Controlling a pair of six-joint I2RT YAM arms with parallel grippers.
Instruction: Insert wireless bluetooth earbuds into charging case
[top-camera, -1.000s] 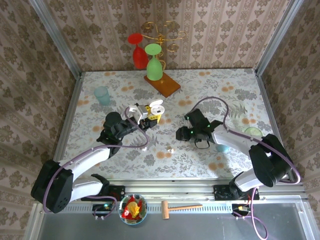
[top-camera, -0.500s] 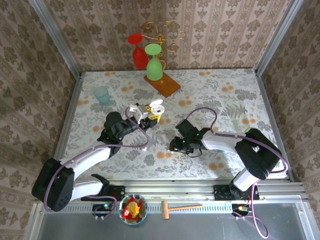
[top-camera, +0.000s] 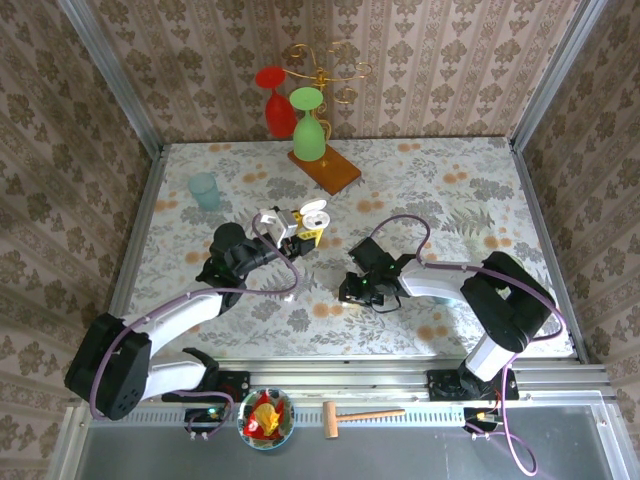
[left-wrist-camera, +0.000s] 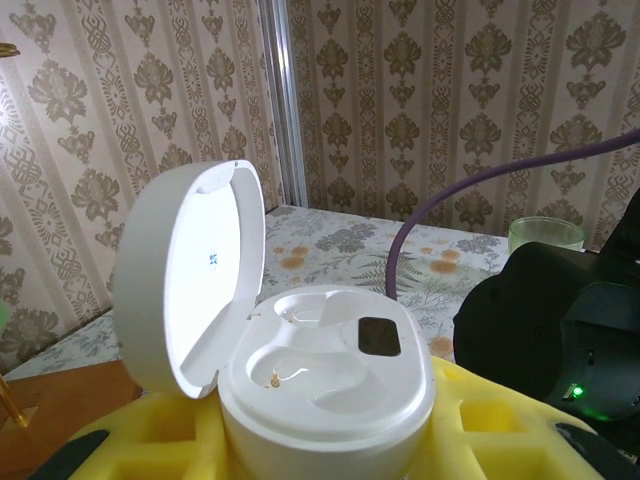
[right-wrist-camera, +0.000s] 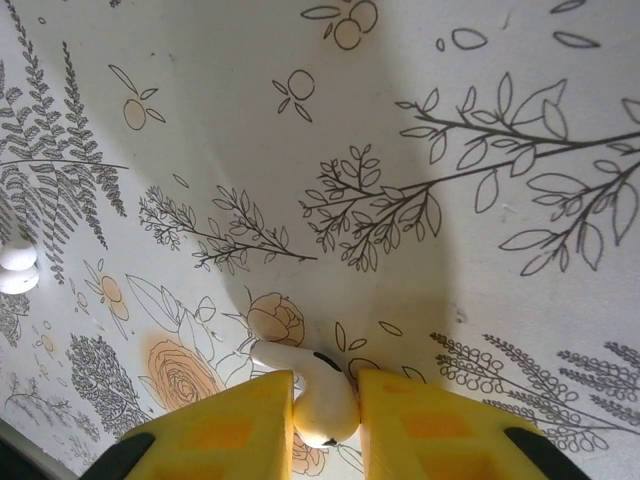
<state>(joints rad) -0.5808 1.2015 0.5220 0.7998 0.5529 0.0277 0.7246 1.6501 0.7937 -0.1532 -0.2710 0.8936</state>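
The right gripper (right-wrist-camera: 325, 388) is seen closed on an earbud (right-wrist-camera: 322, 402): the white bud is pinched between the two yellow pads (right-wrist-camera: 225, 430), with its stem lying outward on the floral tablecloth (right-wrist-camera: 420, 150). A second white piece (right-wrist-camera: 14, 268) is seen on the cloth well off to the left, cut by the edge of the right wrist view. From above, the right gripper (top-camera: 351, 290) is found low over the cloth near the middle of the table, its arm bent back toward the right base. The left gripper (left-wrist-camera: 325, 445) is clamped on the charging case (left-wrist-camera: 320, 400), which is held upright between yellow pads (left-wrist-camera: 490, 430). The lid (left-wrist-camera: 190, 275) is swung open to the left and the moulded wells are exposed. From above, the left gripper (top-camera: 293, 238) and the charging case (top-camera: 311, 214) are found raised left of centre, well apart from the pinched earbud. A teal cup (top-camera: 204, 190) stands farther back on the left. A green glass (top-camera: 308, 135) and a red glass (top-camera: 277, 105) are seen at the far edge by a wooden board (top-camera: 328, 168).
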